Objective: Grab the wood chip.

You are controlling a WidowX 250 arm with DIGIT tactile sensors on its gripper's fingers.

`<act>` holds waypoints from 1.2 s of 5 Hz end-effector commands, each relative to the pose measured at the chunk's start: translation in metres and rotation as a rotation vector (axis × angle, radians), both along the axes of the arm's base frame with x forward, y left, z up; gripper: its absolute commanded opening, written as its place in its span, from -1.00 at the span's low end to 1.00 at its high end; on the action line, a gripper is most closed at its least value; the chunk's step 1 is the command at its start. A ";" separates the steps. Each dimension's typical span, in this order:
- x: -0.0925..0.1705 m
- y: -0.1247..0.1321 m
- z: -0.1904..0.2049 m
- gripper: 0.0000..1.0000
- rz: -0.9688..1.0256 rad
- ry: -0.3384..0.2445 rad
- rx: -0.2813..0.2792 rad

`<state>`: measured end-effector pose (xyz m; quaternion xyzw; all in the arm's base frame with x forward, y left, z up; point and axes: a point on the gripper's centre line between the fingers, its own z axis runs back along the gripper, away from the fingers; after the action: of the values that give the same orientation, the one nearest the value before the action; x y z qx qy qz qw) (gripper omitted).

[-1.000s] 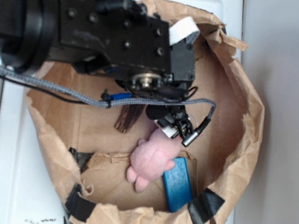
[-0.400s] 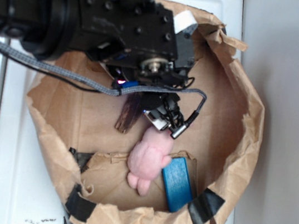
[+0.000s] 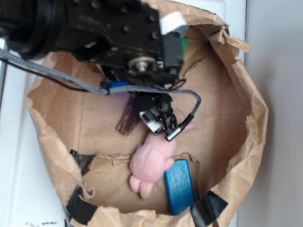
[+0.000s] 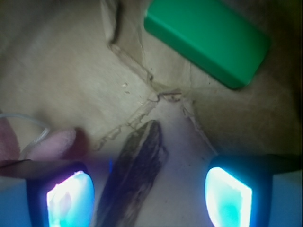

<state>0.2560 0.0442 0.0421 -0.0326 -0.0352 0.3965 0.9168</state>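
Moved since earlier: arm (image 3: 69, 15) shifted left and up; tool (image 3: 154, 114) now above the wood chip (image 3: 126, 122) rather than over the pink plush (image 3: 153, 162); more of the plush's upper end uncovered.
Tool: spread wide in the wrist view, glowing pads (image 4: 71, 196) at the lower left and lower right, nothing pinched between them.
Wood chip: flat on the paper floor of the bag (image 3: 250, 140), dark and streaky, just left of the plush; in the wrist view lying between the pads, nearer the left one, pointing up and right.
Hidden or cut off: upper end of the chip covered by the arm in the exterior view; lower end cut by the frame edge in the wrist view; contact between chip and pad impossible to judge.
Hard to make out: green block (image 4: 208, 40) mostly behind the arm outside, plain only in the wrist view; blurred pink plush tip by the left pad.
Arm pose: reaching in from the left, wrist bent down into the bag, grey cable (image 3: 43, 71) slung beneath.
Other: blue block (image 3: 179, 186) beside the plush; bag on a white counter (image 3: 32, 187).
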 end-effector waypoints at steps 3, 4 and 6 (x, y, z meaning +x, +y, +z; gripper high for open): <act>0.007 -0.003 -0.024 -1.00 0.014 -0.013 0.078; 0.011 -0.015 -0.002 -1.00 0.044 -0.019 0.032; 0.014 -0.022 0.068 -1.00 0.090 0.008 -0.070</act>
<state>0.2637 0.0118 0.0896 -0.0469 0.0165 0.4364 0.8984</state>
